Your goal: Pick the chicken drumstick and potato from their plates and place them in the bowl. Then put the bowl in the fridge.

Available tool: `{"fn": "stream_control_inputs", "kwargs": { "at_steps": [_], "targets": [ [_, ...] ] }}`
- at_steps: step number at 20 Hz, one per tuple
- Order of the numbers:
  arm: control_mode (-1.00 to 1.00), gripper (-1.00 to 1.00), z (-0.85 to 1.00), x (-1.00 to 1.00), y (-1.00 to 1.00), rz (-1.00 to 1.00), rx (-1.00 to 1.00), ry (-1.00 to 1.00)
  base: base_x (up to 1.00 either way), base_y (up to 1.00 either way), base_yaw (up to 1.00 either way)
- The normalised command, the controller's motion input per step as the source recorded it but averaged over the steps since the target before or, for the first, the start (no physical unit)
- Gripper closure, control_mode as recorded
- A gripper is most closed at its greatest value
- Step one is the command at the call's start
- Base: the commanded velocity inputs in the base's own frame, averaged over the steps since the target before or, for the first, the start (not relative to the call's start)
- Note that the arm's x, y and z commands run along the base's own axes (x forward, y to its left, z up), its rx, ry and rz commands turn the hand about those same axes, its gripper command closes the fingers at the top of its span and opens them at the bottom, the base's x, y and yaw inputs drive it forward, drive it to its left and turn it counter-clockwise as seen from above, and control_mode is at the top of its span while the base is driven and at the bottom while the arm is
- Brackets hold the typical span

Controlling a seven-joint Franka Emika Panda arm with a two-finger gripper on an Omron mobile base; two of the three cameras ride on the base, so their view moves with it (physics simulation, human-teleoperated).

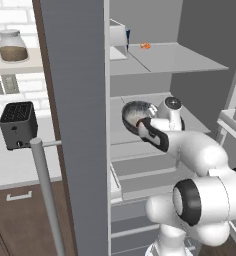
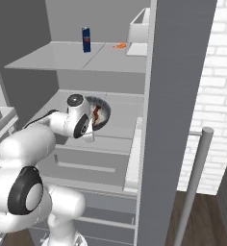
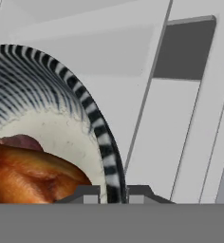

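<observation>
My gripper (image 3: 113, 192) is shut on the rim of the bowl (image 3: 52, 95), whose striped dark edge runs between the two finger tips. The chicken drumstick (image 3: 33, 175) lies glossy and orange-brown inside it, and the reddish potato (image 3: 19, 141) peeks out just behind. From the base, the bowl (image 1: 135, 112) (image 2: 104, 106) hangs tilted over the middle shelf inside the open fridge (image 1: 165, 60) (image 2: 62, 62), with the hand right beside it. The plates are out of view.
The fridge door (image 1: 80, 125) (image 2: 178, 96) stands open beside the arm, its bar handle (image 1: 45, 190) (image 2: 195, 182) sticking out. The upper shelf carries a blue can (image 2: 86, 39), a white box (image 2: 139, 31) and a small orange item (image 1: 145, 46). A black toaster (image 1: 18, 125) and a jar (image 1: 12, 46) are at left.
</observation>
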Motion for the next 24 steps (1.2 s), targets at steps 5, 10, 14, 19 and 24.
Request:
{"fn": "stream_control_inputs", "kwargs": {
  "at_steps": [5, 10, 14, 19, 24],
  "targets": [
    [-1.00, 1.00, -0.37, 0.53, 0.00, 0.00, -0.01, 0.00, 0.00, 0.00, 0.00],
    [-1.00, -1.00, -0.31, 0.39, 0.01, 0.00, 0.00, 0.00, 0.00, 0.00, 0.00],
    [-1.00, -1.00, -0.02, 0.08, 0.02, 0.00, 0.00, -0.16, 0.00, 0.00, 0.00],
    [-1.00, -1.00, 0.00, 0.00, 0.00, 0.00, 0.00, -0.27, 0.00, 0.00, 0.00],
    [-1.00, -1.00, 0.34, -0.49, 0.00, 0.00, 0.00, -0.43, 0.00, 0.00, 0.00]
  ]
}}
